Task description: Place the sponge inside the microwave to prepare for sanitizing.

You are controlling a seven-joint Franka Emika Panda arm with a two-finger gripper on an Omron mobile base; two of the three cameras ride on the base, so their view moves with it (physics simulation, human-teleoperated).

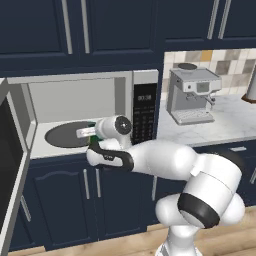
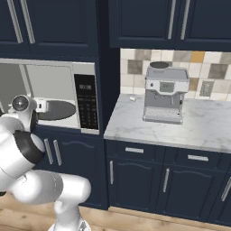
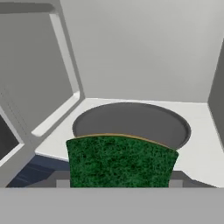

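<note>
The microwave is built in under dark blue cabinets, and its door is swung open to the left. A dark round turntable lies on its light grey floor. My gripper reaches into the opening from the front, just over the near edge of the turntable. It is shut on the sponge, whose green scouring face fills the lower middle of the hand view with a thin yellow edge along its top. The sponge hangs above the front rim of the turntable. A sliver of green shows beside the hand.
The black keypad panel stands right of the opening. A grey espresso machine sits on the marble counter to the right. The open door juts out at the left. Cabinet doors with handles run below.
</note>
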